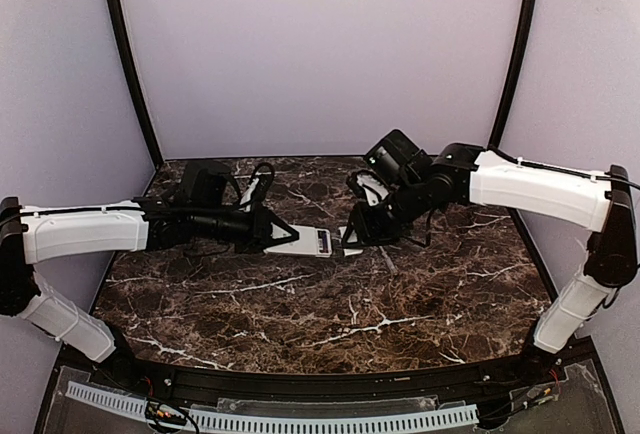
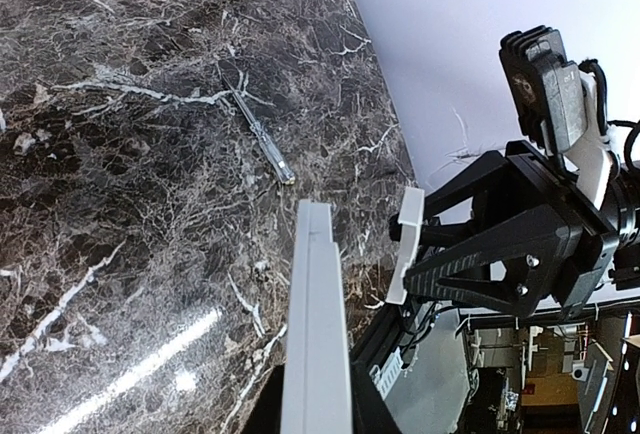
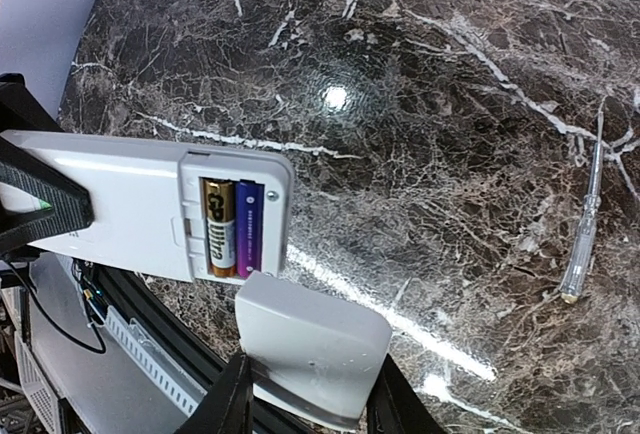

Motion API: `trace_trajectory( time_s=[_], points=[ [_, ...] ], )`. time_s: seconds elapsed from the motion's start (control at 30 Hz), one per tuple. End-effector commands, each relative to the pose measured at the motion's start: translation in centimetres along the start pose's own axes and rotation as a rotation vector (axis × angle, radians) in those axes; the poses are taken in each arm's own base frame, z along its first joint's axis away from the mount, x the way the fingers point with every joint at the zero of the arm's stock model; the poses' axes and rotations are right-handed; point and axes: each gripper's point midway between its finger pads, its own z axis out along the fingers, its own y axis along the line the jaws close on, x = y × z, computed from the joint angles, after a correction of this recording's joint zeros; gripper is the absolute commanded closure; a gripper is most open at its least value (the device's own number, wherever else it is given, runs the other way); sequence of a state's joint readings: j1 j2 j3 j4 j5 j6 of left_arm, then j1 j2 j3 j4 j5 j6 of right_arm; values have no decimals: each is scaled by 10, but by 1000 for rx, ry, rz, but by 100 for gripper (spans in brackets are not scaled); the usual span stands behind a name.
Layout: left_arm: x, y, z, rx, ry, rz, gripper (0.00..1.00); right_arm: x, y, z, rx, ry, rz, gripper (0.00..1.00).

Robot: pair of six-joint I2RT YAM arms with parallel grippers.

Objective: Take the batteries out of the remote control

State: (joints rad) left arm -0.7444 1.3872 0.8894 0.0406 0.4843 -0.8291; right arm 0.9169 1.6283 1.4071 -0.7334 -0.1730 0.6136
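The remote control (image 1: 308,242) is a slim white bar held above the table by my left gripper (image 1: 283,238), which is shut on its left end. In the left wrist view the remote (image 2: 318,334) shows edge-on. In the right wrist view its back (image 3: 120,204) faces the camera with the compartment open and two batteries inside, one gold (image 3: 217,226) and one purple (image 3: 249,227). My right gripper (image 3: 305,404) is shut on the small white squarish battery cover (image 3: 310,344), just off the remote's open end. The cover also shows in the left wrist view (image 2: 406,244).
A thin clear-handled screwdriver (image 3: 583,229) lies on the dark marble table (image 1: 300,324), just right of the remote's end; it also shows in the left wrist view (image 2: 262,136). Purple walls enclose the table on three sides.
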Motion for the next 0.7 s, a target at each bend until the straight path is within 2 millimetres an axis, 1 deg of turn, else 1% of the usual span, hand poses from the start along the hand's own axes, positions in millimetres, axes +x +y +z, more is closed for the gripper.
trace_trajectory(
  time_s=[0.0, 0.17, 0.33, 0.53, 0.67],
  points=[
    [-3, -9, -7, 8, -15, 43, 100, -2, -27, -23, 57, -44, 11, 71],
    [4, -10, -11, 28, 0, 57, 100, 4, -65, -37, 102, -58, 54, 70],
    [16, -7, -14, 47, 25, 61, 100, 14, -115, -45, 162, -59, 112, 70],
    [30, 2, -16, 46, 52, 47, 100, 22, -170, -46, 203, -31, 178, 70],
    [35, 4, -15, 49, 68, 39, 100, 23, -198, -43, 195, -16, 215, 69]
  ],
)
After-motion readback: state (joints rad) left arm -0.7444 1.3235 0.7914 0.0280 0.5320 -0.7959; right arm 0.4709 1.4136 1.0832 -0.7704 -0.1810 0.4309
